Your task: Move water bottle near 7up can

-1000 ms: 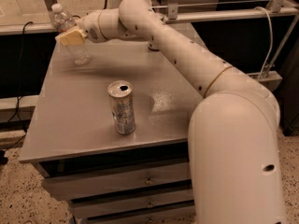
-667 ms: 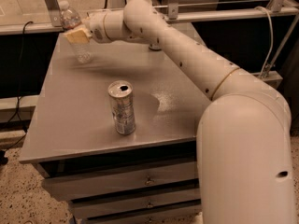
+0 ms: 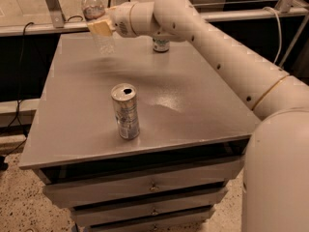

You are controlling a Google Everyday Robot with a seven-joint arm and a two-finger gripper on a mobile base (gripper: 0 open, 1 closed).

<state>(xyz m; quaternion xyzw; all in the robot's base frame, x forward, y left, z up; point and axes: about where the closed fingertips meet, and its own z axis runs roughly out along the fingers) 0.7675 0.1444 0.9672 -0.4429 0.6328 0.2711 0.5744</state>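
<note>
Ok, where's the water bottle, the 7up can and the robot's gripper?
water bottle [image 3: 92,8]: camera view, on its clear shoulder below the white cap.
7up can [image 3: 161,46]: camera view, on its visible lower side.
gripper [image 3: 100,27]: camera view, upper left, between its fingertips clasping the bottle.

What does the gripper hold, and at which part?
The gripper, over the far left corner of the table, holds the bottle around its middle.

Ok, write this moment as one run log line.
gripper: shut on water bottle, far left of table | 7up can: far edge, right of bottle | placed: no
</note>
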